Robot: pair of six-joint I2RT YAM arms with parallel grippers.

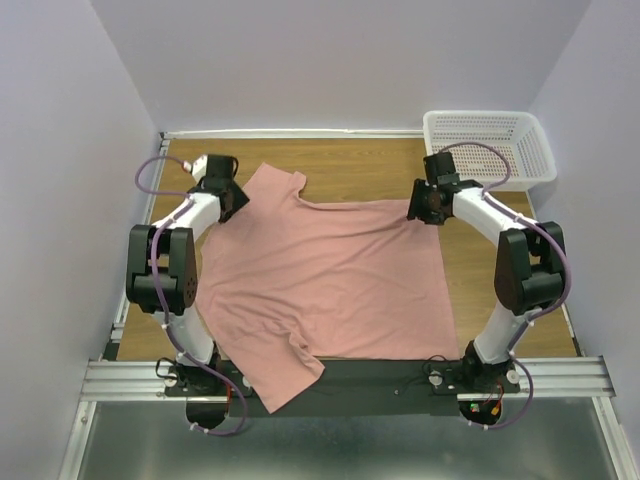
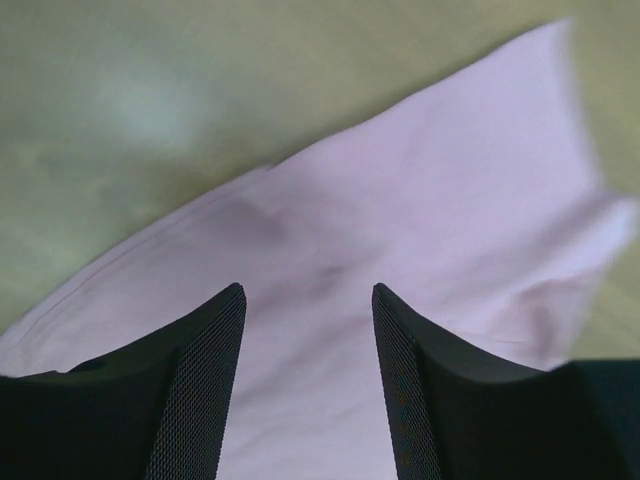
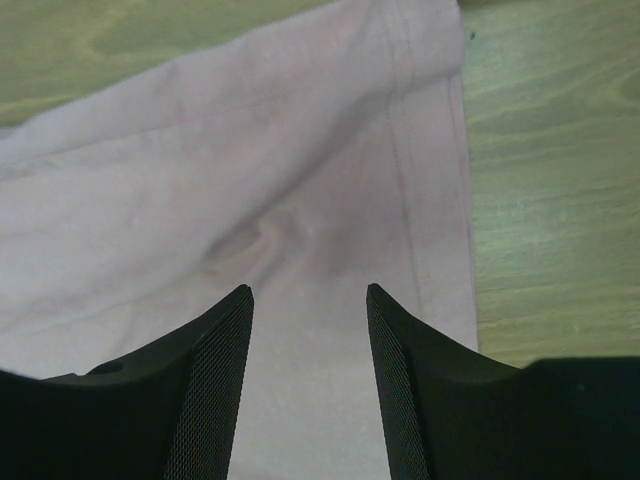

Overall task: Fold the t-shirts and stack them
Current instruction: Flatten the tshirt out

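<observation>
Left gripper (image 2: 308, 290) spread over t-shirt (image 1: 330, 270) sleeve, right gripper (image 3: 308, 290) spread at hem corner; wood table (image 1: 370, 165) beyond

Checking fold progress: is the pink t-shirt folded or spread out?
Spread out. The t-shirt lies flat across the table with both sleeves sticking out, and no fold shows in any view.

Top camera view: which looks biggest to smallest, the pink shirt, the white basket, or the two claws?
1. pink t-shirt
2. white basket
3. left gripper and right gripper: too alike to rank.
</observation>
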